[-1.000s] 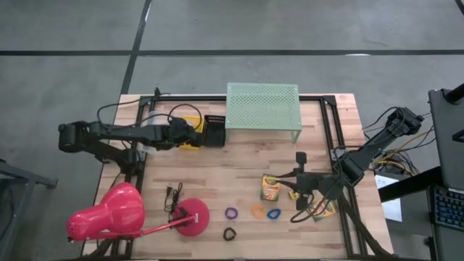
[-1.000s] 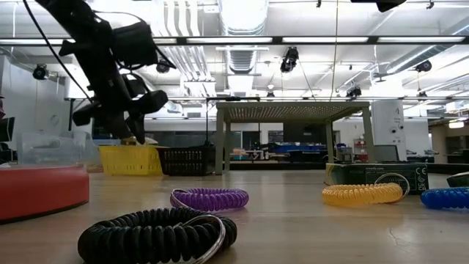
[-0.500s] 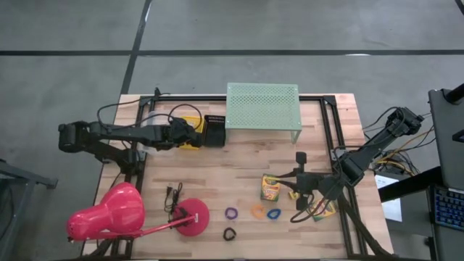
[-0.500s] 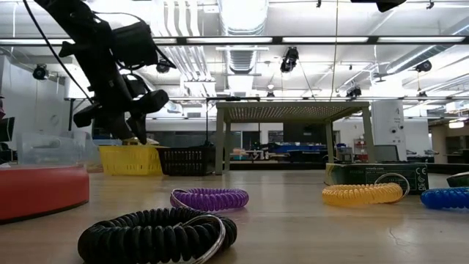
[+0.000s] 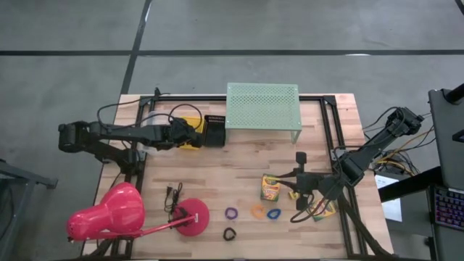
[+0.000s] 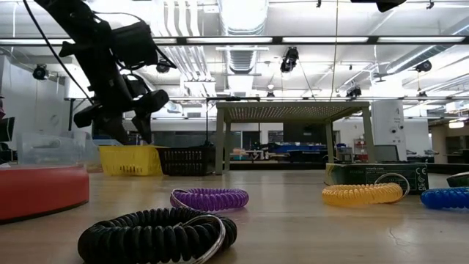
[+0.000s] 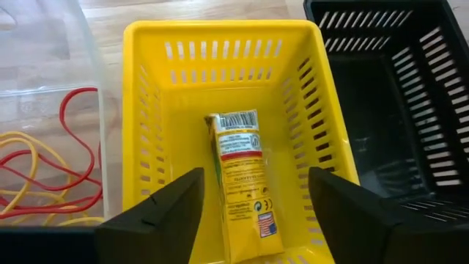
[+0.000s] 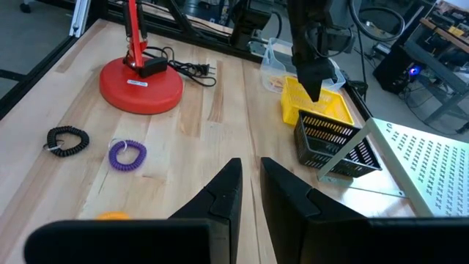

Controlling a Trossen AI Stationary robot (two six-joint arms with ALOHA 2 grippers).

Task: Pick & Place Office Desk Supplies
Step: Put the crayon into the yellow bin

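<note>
My left gripper [image 7: 254,176] hangs open over the yellow basket [image 7: 220,29] at the table's far left, one finger on each side of the view down into it. A yellow-and-green crayon box [image 7: 240,183] lies flat on the basket's floor, touching neither finger. In the low view the left gripper [image 6: 132,134] stands just above the basket's rim. My right gripper [image 5: 286,176] waits shut at the right, above another crayon box [image 5: 270,188]. Purple [image 5: 231,213], orange [image 5: 257,211], blue [image 5: 273,214] and black [image 5: 229,233] ring loops lie near the front edge.
A clear bin with red and yellow rubber bands [image 7: 44,147] stands on one side of the yellow basket, a black basket [image 7: 396,95] on the other. The mint-green shelf [image 5: 262,105] stands at the far edge. The pink lamp [image 5: 116,214] fills the near left corner.
My left gripper has opened over the yellow basket while staying in place: in the low view the gap between its fingertips is wider now than before. The right arm has kept still.
</note>
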